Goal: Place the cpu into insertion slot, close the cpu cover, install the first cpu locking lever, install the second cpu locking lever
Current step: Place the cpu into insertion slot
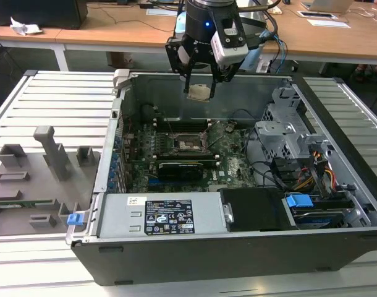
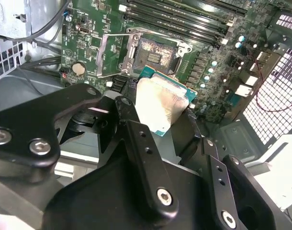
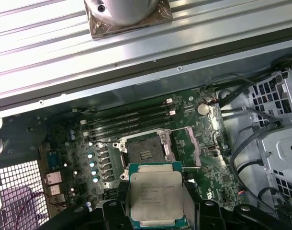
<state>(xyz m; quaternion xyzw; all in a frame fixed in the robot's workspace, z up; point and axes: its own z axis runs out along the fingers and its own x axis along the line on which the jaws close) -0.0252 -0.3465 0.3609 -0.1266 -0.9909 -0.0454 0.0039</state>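
My gripper (image 1: 201, 79) hangs above the open computer case, shut on the cpu (image 1: 199, 92), a small square chip with a pale metal top. In both wrist views the cpu (image 2: 161, 101) (image 3: 155, 192) sits flat between the black fingers (image 2: 129, 115), tilted slightly. Below it on the green board lies the insertion slot (image 1: 189, 144) (image 2: 153, 53) (image 3: 144, 152), dark and uncovered. The cpu cover (image 2: 109, 53) (image 3: 189, 147), a thin grey metal frame, is swung open beside the slot. The chip is well above the slot, not touching it.
Memory slots (image 3: 131, 117) run along one side of the socket. A black card (image 1: 183, 168) lies in front of it, with a metal drive cage (image 1: 287, 127) and cables at the exterior view's right. Grey fixtures (image 1: 49, 151) stand on the table at the left.
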